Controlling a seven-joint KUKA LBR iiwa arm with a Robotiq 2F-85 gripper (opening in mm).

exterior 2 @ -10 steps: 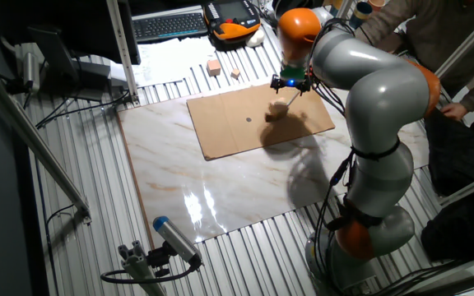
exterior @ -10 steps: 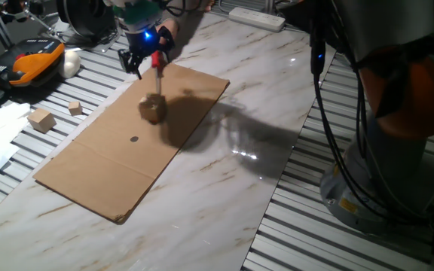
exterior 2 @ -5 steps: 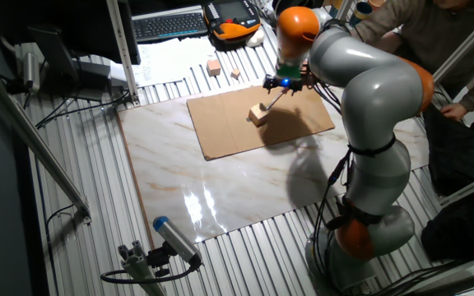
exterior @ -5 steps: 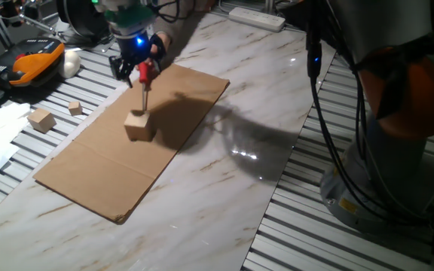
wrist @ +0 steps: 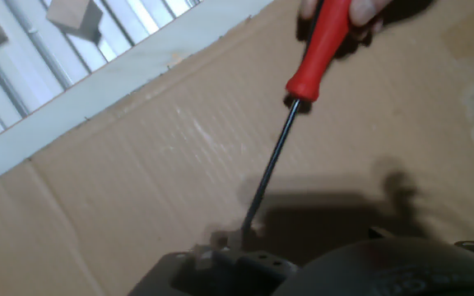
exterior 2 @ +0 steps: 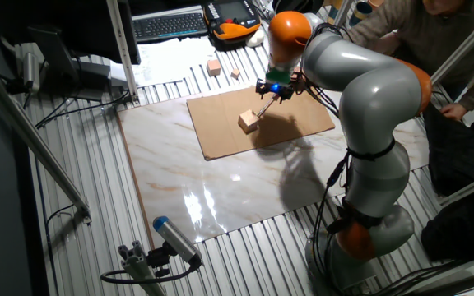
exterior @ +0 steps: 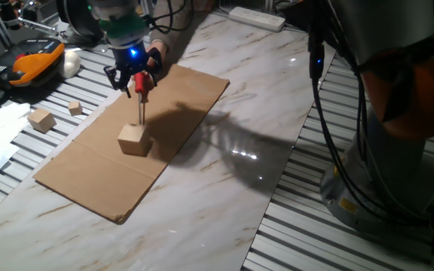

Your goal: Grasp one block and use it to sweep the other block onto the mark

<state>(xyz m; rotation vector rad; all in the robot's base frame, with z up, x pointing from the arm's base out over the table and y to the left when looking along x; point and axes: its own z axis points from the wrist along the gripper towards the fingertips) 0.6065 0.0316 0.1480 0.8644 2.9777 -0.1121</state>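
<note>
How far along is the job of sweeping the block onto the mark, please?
Done: a person's hand grips a red-handled screwdriver, not a block, and its tip meets the large block on the cardboard. In hand: pushing that block. Left: confirming placement. No mark shows in either fixed view; it may be hidden under the block.

No readable text anywhere right now; no label, brand, number or sign comes through in either fixed view or the hand view; whatever print there may be is too small or blurred to make out.
</note>
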